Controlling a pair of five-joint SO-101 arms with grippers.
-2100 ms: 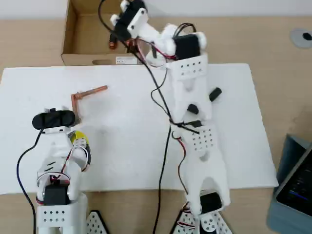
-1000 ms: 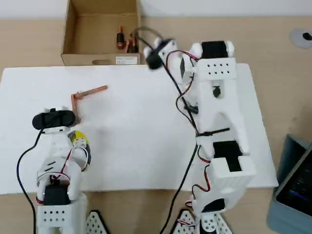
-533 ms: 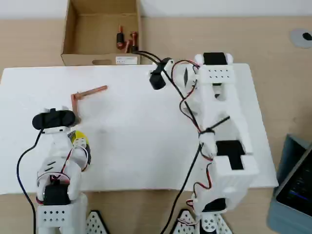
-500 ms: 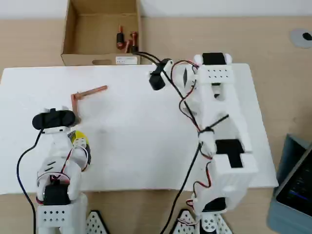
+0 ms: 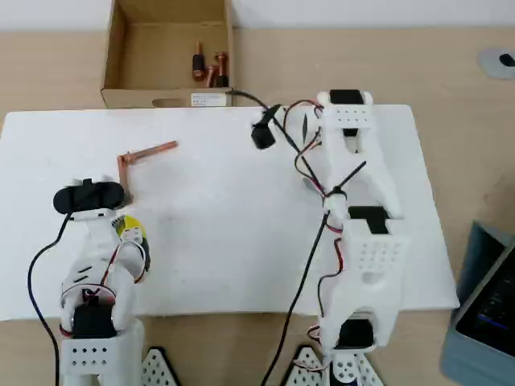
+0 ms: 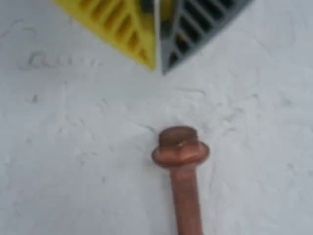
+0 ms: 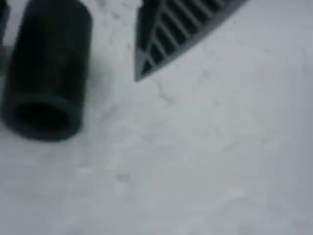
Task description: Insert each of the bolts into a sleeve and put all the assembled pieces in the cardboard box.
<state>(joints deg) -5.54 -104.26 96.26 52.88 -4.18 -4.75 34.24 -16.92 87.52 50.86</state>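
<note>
Two bolts on white mat

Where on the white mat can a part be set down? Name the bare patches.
Widest bare patch: the middle of the white mat, between the left arm and the right arm. A narrower strip runs between the brown cardboard box and the two copper bolts. Crowded: around those bolts, at the left claw.
</note>
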